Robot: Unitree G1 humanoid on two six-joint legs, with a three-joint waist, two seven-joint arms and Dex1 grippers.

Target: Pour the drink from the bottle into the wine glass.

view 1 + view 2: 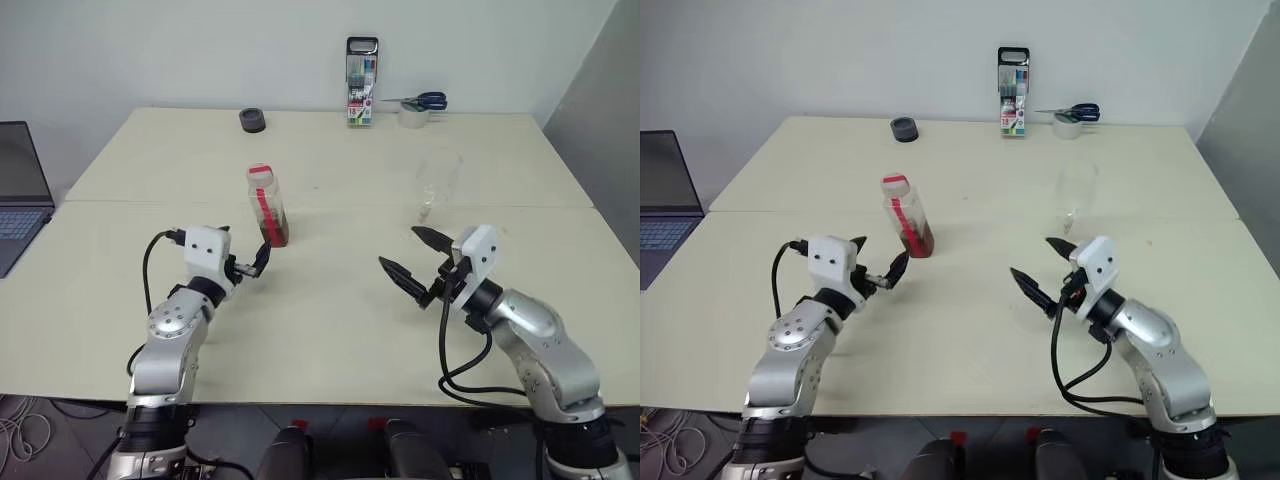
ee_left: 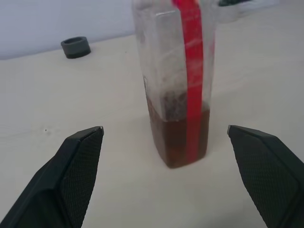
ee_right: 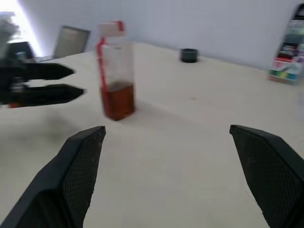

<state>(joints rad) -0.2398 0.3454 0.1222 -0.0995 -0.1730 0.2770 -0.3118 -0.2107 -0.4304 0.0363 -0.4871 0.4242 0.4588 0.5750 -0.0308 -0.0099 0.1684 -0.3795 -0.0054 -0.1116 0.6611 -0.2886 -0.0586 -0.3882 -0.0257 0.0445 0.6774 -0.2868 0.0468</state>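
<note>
The bottle (image 1: 267, 205) stands upright on the table (image 1: 330, 330), left of centre. It is clear plastic with a red and white strip, and the reddish-brown drink (image 2: 171, 137) fills its lower part. My left gripper (image 1: 243, 248) is open just in front of it, apart from it, fingers level and aimed at its base. The clear wine glass (image 1: 437, 185) stands upright to the right of the bottle. My right gripper (image 1: 398, 247) is open above the table, nearer than the glass, and points left toward the bottle (image 3: 115, 76). Nothing sits between either pair of fingers.
At the table's far edge stand an upright pack of coloured pens (image 1: 361, 82), blue-handled scissors (image 1: 425, 100) on a tape roll (image 1: 413, 117), and a dark grey ring (image 1: 253, 120). A laptop (image 1: 20, 190) lies off the table's left side.
</note>
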